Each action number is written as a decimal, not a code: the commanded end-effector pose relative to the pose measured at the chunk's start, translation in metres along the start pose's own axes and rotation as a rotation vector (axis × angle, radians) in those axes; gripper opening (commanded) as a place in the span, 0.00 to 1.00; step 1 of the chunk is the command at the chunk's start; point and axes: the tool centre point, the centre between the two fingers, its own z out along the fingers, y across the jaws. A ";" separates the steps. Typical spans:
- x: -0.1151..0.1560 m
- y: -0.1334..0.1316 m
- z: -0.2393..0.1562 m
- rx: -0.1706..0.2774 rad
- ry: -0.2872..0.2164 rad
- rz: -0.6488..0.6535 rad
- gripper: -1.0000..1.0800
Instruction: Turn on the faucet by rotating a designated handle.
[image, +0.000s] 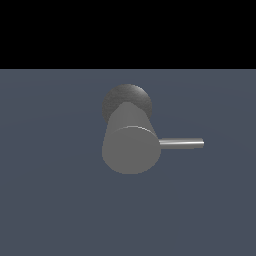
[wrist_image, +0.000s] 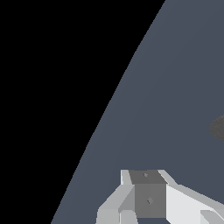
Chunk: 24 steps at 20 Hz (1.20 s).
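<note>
No writing, label, brand, number or sign can be read in either view. The faucet (image: 131, 142) is plain matte grey, and its flat round end carries no mark. The handle (image: 181, 144), sticking out at three o'clock from that end, is bare shiny metal. The blue-grey floor (image: 50, 200) is unmarked. In the wrist view the gripper (wrist_image: 148, 199) shows only blank white and grey faces; two small dots on its grey block are too small to tell apart from plain fittings.
</note>
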 end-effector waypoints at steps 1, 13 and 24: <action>0.013 0.007 -0.018 0.087 0.074 0.032 0.00; 0.062 0.088 -0.093 0.442 0.411 0.271 0.00; 0.070 0.221 -0.119 0.665 0.677 0.616 0.00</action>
